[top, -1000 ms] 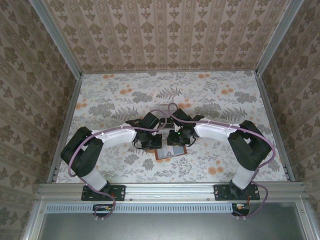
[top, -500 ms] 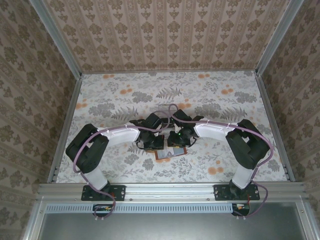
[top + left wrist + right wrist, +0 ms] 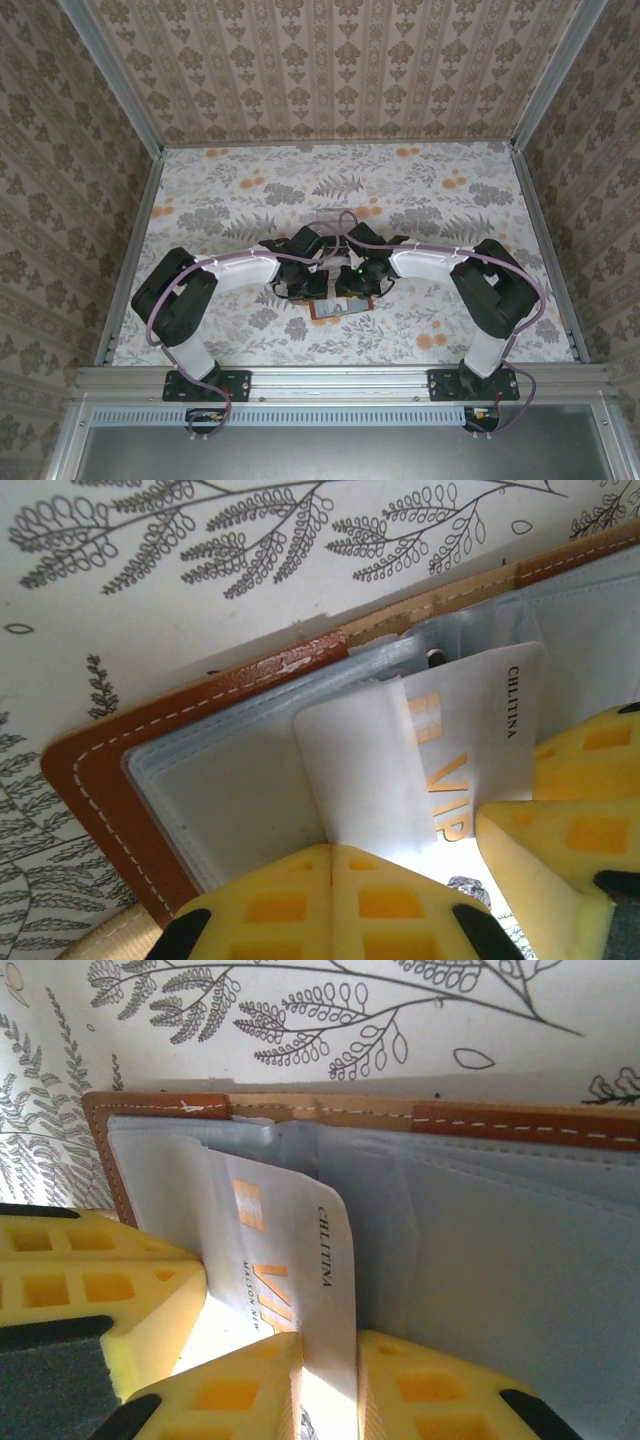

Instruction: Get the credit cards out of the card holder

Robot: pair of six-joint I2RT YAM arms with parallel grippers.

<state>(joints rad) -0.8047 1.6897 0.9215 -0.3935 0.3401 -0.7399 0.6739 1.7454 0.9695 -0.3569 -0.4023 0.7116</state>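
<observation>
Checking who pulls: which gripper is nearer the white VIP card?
Right. Right gripper has the VIP card between its fingers; left gripper pinches a clear sleeve of the card holder beside it.

Left hand (image 3: 303,288), right hand (image 3: 352,284) over card holder (image 3: 336,309).

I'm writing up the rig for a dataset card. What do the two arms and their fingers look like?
Both the left arm and the right arm have white link shells between bulky black joints. A mauve cable loops along each. A small green light glows near the right wrist. The fingers are blocky yellow, moulded with square recesses.
</observation>
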